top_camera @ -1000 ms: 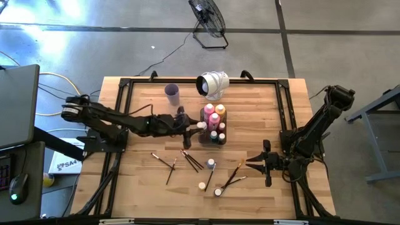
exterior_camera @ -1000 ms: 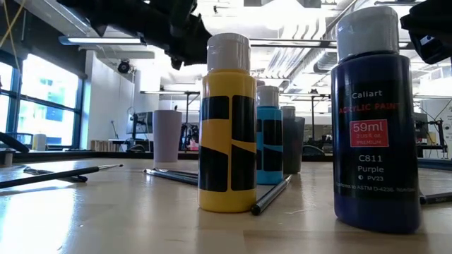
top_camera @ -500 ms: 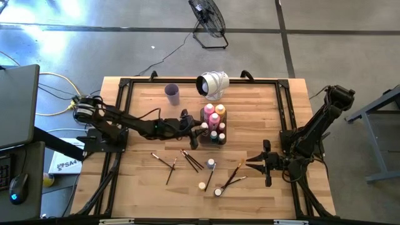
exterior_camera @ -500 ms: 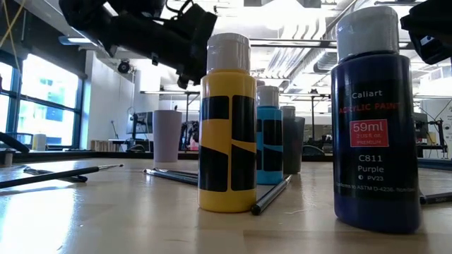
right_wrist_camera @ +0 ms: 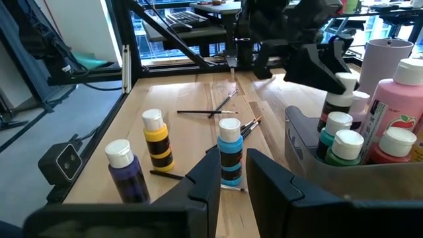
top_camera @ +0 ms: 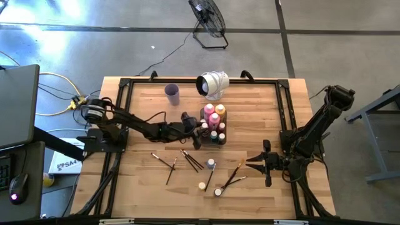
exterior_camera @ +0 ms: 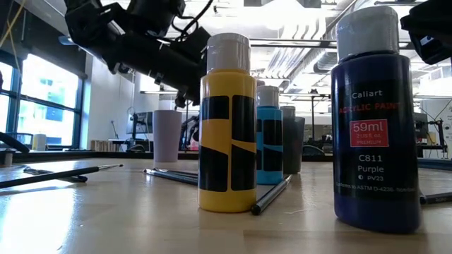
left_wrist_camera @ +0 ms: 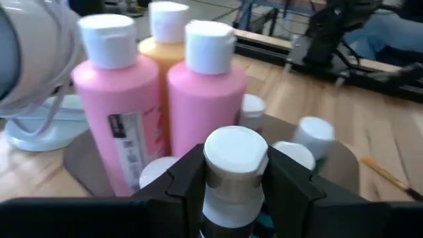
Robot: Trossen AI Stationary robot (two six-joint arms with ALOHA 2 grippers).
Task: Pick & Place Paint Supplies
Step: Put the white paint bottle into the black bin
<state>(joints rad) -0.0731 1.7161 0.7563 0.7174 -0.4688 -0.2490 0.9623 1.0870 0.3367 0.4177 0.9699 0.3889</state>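
Note:
A clear grey tray (top_camera: 204, 139) at mid-table holds two pink bottles (left_wrist_camera: 198, 99), an orange one (top_camera: 219, 110) and some small white-capped ones. My left gripper (top_camera: 199, 129) reaches in level from the left. It is shut on a small white-capped bottle (left_wrist_camera: 236, 149) at the tray's left side, also seen in the right wrist view as bottle (right_wrist_camera: 336, 92). A blue bottle (top_camera: 211, 164), a yellow bottle (top_camera: 202, 185) and a purple bottle (top_camera: 217, 192) stand on the table among paintbrushes (top_camera: 190, 159). My right gripper (top_camera: 257, 164) waits nearly shut at the right. My left gripper pinches the small bottle between its two fingers, just below the white cap (left_wrist_camera: 234, 188). The fingers come level from the table's left. The bottle stays upright, its lower end (right_wrist_camera: 327, 119) at the tray's rim. I cannot tell whether it rests on anything.
A lilac cup (top_camera: 172, 94) and a white fan-like device (top_camera: 212, 84) stand at the far side. More brushes (top_camera: 232, 175) lie at the left (top_camera: 165, 161) and by the purple bottle. A black frame (top_camera: 122, 112) borders the table.
My left gripper has sunk and gone toward the table's right, up to the tray, rolling a little at the wrist. The small bottle has stayed in its fingers.

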